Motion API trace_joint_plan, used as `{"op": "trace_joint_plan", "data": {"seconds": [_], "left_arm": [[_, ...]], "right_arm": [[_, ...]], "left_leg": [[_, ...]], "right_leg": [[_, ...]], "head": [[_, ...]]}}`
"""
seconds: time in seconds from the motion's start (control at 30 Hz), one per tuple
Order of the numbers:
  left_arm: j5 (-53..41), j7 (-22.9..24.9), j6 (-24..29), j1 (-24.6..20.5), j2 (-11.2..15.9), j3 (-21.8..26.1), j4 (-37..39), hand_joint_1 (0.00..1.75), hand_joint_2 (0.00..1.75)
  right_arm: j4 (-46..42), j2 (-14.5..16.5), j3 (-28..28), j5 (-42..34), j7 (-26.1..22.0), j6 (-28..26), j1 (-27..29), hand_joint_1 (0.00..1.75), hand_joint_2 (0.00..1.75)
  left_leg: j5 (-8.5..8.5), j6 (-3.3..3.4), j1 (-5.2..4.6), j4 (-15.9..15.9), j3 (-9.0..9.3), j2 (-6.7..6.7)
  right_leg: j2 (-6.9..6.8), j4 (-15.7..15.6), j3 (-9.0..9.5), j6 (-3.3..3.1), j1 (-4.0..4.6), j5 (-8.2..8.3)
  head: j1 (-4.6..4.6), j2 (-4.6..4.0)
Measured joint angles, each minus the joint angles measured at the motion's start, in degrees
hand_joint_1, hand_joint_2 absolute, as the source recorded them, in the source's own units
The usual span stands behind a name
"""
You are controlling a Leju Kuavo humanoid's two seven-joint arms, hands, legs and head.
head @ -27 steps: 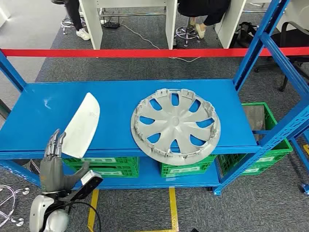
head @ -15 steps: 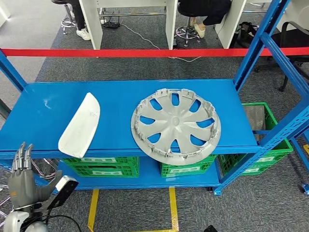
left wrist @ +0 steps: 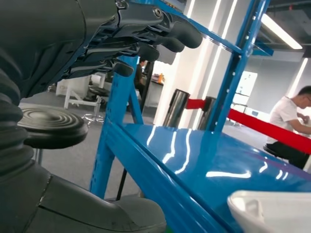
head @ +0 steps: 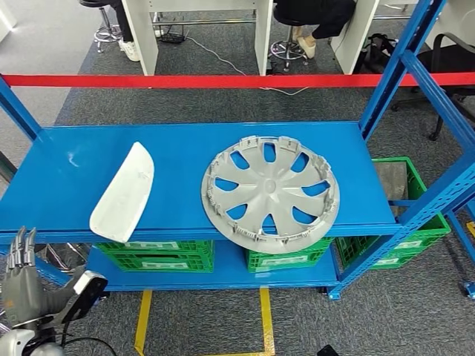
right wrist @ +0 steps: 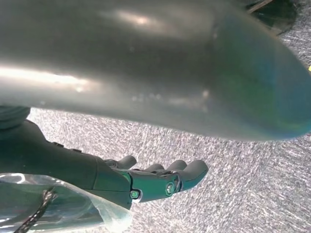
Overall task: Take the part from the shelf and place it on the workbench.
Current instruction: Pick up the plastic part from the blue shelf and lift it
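Observation:
A white curved plastic part (head: 124,192) lies on the left half of the blue shelf (head: 67,178), its near end at the front edge. A silver wheel cover (head: 270,191) lies to its right, overhanging the front edge. My left hand (head: 22,282) is below and left of the shelf front, fingers straight and apart, holding nothing. In the left wrist view that hand (left wrist: 110,43) is open beside the shelf edge (left wrist: 154,184), with the white part (left wrist: 271,211) at the corner. My right hand (right wrist: 146,182) hangs over grey carpet, fingers extended and empty.
Green crates (head: 162,254) sit on the lower shelf level, another green crate (head: 417,215) to the right. Blue uprights (head: 403,67) frame the shelf. A red barrier tape (head: 224,80) runs behind it. People sit at white desks beyond. Yellow floor lines (head: 266,319) mark the carpet.
My left hand has dropped down and to the left, away from the near end of the white part, and now sits lower, near the picture's corner. Parts on the shelf have not moved.

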Motion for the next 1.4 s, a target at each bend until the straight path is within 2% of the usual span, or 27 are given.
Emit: {"op": "trace_joint_plan", "data": {"seconds": [0.43, 0.77, 1.13, 1.4], "left_arm": [[-8.96, 3.43, 0.36, -9.81, 0.42, -5.71, 11.39, 0.00, 1.75], [-14.02, 6.45, 1.04, -12.42, 1.03, -9.73, 15.19, 0.00, 1.75], [-14.22, 6.93, -1.09, -15.25, 0.90, -14.36, 20.99, 0.00, 1.75], [-14.22, 8.04, -0.02, -15.82, 1.03, -15.56, 24.84, 0.00, 1.75]], "right_arm": [[-0.01, -0.09, -0.02, -1.95, -0.14, 1.20, -0.99, 0.00, 0.00], [-0.01, -0.09, -0.15, -2.77, -2.96, 0.30, -1.05, 0.00, 0.00], [-0.02, -0.04, -0.15, -3.18, -2.14, 0.19, -1.12, 0.00, 0.00], [-0.03, 0.06, 0.09, -2.69, -4.42, 0.61, -1.40, 0.00, 0.00]], "left_leg": [[0.05, 0.03, 0.00, 0.02, 0.00, 0.00], [0.05, 0.03, 0.00, 0.02, -0.02, 0.00], [0.06, 0.03, -0.01, 0.03, -0.02, 0.00], [0.05, 0.03, 0.00, 0.03, -0.02, 0.00]], "right_leg": [[0.01, 0.01, 0.03, 0.02, 0.00, 0.07], [0.01, 0.01, 0.00, 0.01, 0.00, 0.07], [0.01, 0.01, 0.01, 0.02, 0.00, 0.08], [0.01, 0.01, 0.00, 0.01, 0.00, 0.08]], "head": [[0.00, 0.00], [-0.01, 0.00], [-0.01, 0.00], [-0.01, 0.00]]}}
